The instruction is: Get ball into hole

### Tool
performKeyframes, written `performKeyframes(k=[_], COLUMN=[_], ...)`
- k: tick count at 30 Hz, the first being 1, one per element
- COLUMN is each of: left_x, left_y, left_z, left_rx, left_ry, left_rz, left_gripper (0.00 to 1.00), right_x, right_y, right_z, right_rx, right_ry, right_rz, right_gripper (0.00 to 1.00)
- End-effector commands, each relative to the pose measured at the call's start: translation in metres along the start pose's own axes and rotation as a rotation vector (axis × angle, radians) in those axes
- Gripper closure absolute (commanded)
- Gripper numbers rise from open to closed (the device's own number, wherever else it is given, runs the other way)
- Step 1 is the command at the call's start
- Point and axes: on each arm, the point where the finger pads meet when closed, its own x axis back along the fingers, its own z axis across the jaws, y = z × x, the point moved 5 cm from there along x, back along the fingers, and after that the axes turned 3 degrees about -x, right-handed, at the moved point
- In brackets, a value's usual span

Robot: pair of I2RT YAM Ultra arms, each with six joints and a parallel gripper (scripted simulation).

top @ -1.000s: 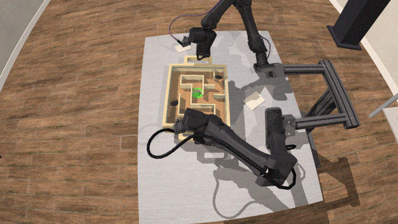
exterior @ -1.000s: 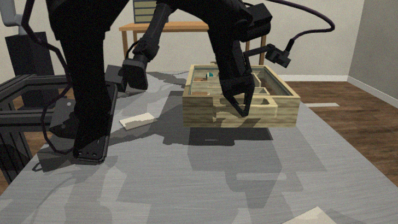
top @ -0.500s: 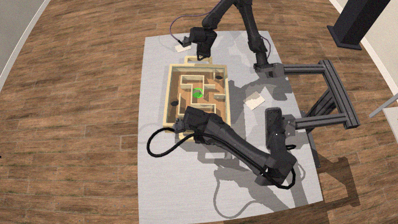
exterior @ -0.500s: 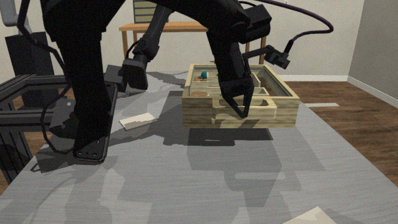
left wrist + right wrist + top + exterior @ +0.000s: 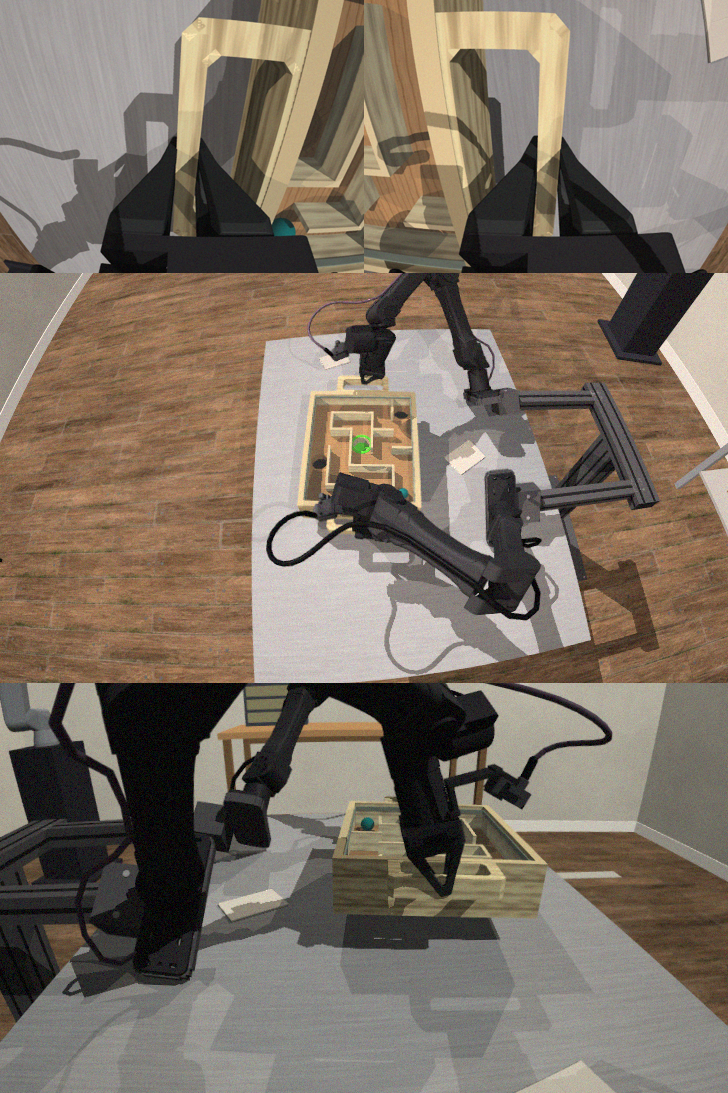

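Tilting the board by small, slow changes seems best, with both handles moved together. The left handle might be raised slightly so that the ball is eased along the robot-side wall towards the right arm; before the short stub wall is passed, the slope should be turned away from the robot, so that the green-bottomed hole is approached through the gap. If this turn is made late, the dark hole beyond the stub could be reached; if it is made steeply, a wall could be struck hard

The board is held above the tabletop. The left handle is gripped by the closed jaws of the left gripper, and the right handle by those of the right gripper. The ball lies inside the board, near its left-handle end, beside the left jaws but not between them, and well apart from the right jaws
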Motion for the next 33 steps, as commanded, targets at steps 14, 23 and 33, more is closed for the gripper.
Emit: performKeyframes(k=[14, 23, 33], left_x=[0.032, 0.035, 0.034], left_y=[0.020, 0.025, 0.031], left_z=[-0.011, -0.009, 0.000], left_rx=[-0.010, -0.006, 0.033], left_ry=[0.046, 0.034, -0.019], left_rz=[-0.097, -0.113, -0.138], left_gripper=[1.00, 1.00, 1.00], right_x=[0.019, 0.023, 0.028], right_y=[0.023, 0.027, 0.027], right_z=[-0.005, -0.008, -0.004], right_rx=[-0.045, -0.055, -0.028], right_ry=[0.086, 0.072, 0.027], right_rz=[-0.135, -0.135, -0.111], right_gripper=[1.00, 1.00, 1.00])
